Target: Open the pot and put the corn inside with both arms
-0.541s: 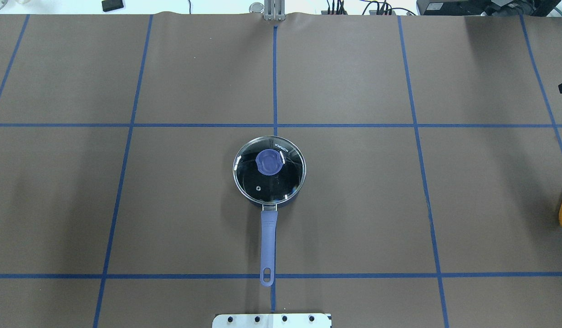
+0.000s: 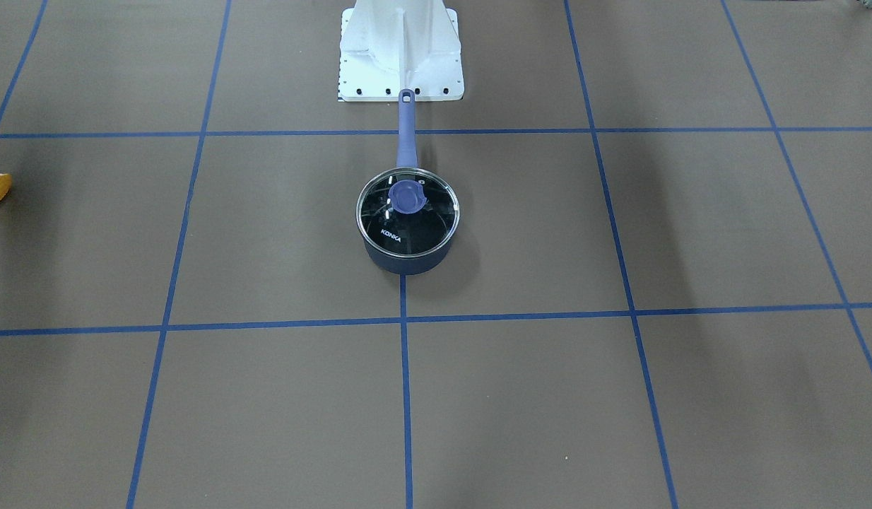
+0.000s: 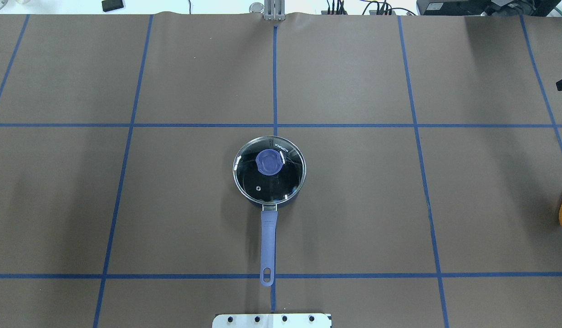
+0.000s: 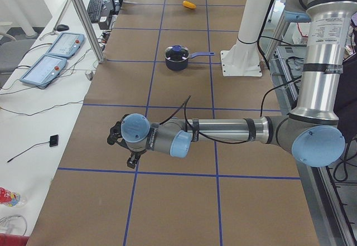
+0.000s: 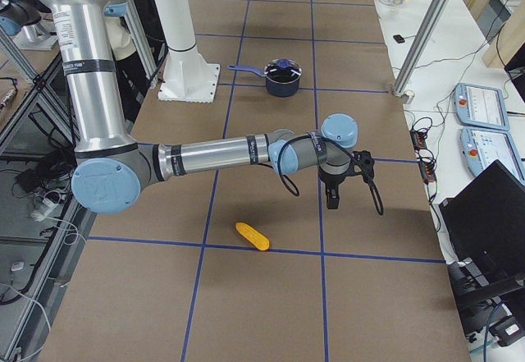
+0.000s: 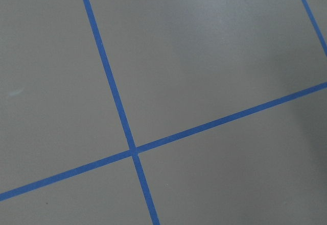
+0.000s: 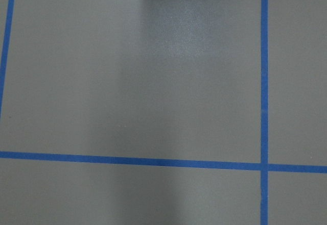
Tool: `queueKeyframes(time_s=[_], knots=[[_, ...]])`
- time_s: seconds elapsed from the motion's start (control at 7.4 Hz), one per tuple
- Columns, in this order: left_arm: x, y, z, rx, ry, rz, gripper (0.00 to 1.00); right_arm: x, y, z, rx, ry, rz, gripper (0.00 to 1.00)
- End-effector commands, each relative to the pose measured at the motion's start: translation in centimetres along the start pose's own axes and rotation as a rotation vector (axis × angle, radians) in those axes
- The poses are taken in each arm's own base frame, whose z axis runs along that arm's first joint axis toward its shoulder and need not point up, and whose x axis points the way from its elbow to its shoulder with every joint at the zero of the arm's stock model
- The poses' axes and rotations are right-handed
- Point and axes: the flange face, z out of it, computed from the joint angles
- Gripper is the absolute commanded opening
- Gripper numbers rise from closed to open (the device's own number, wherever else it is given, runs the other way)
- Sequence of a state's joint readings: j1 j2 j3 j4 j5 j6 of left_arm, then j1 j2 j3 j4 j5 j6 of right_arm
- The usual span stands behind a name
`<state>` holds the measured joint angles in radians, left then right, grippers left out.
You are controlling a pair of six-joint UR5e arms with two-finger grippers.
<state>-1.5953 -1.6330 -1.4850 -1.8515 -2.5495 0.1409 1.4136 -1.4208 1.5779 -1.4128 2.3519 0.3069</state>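
So the pot point(image 2: 406, 263) sits pretty much dead centre on the brown surface point(image 3: 354, 205), right on one of the blue tape lines point(image 3: 275, 91). The glass KONKA lid point(image 3: 263, 184) is still on it, blue knob point(image 3: 268, 162) up top, and the long periwinkle handle point(image 3: 268, 237) points straight back at the robot's white base plate point(image 2: 401, 71).

The corn point(image 5: 253, 236) is way off at the robot's right end of the surface, lying flat just by a tape line and well apart from the pot.

The right arm is stretched out low over that end. Its claw point(image 5: 332, 198) points down and hangs near the corn but not touching it. The left arm does the same at the opposite end, with the left claw point(image 4: 129, 158) aimed down over bare surface.

Both claws look open, but honestly, I can't tell how wide either one is spread from these side angles. Nothing seems to be in them. Both wrist cams show only surface and tape.
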Motion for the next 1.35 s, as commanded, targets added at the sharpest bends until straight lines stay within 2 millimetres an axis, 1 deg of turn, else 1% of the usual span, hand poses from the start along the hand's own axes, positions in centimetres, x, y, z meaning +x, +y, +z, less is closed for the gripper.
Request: queueKeyframes(time_s=[0.0, 0.14, 0.27, 0.41, 0.54, 0.68, 0.81, 0.95, 1.08, 1.22], knots=[[1.8, -1.9, -1.3, 0.026, -0.001, -0.025, 0.98, 1.5, 0.9, 1.8, -0.034, 0.024, 0.027, 1.00], [3.6, -3.4, -2.6, 0.055, -0.001, -0.075, 0.97, 3.4, 3.0, 3.2, -0.063, 0.033, 0.053, 1.00], [5.9, -5.1, -3.8, 0.081, 0.002, -0.114, 0.97, 4.1, 4.2, 3.5, -0.073, 0.033, 0.071, 1.00], [9.1, -6.7, -4.0, 0.090, 0.016, -0.143, 0.97, 5.4, 6.8, 4.4, -0.093, 0.040, 0.111, 1.00], [13.7, -8.1, -3.1, 0.080, 0.037, -0.170, 0.97, 5.4, 8.7, 5.2, -0.084, 0.043, 0.141, 1.00], [17.6, -10.5, -2.6, 0.078, 0.060, -0.207, 0.97, 5.3, 9.7, 5.9, -0.069, 0.038, 0.182, 1.00], [20.9, -12.3, -1.9, 0.071, 0.081, -0.233, 0.97, 6.8, 12.3, 7.2, -0.078, 0.051, 0.194, 1.00], [24.8, -13.9, -1.1, 0.078, 0.075, -0.259, 0.97, 6.7, 13.0, 7.8, -0.084, 0.057, 0.230, 1.00], [28.8, -14.7, 0.4, 0.069, 0.079, -0.279, 0.98, 7.1, 13.9, 8.3, -0.090, 0.058, 0.244, 1.00], [32.4, -15.8, 1.5, 0.071, 0.083, -0.310, 0.98, 7.3, 14.5, 8.4, -0.096, 0.059, 0.261, 1.00]])
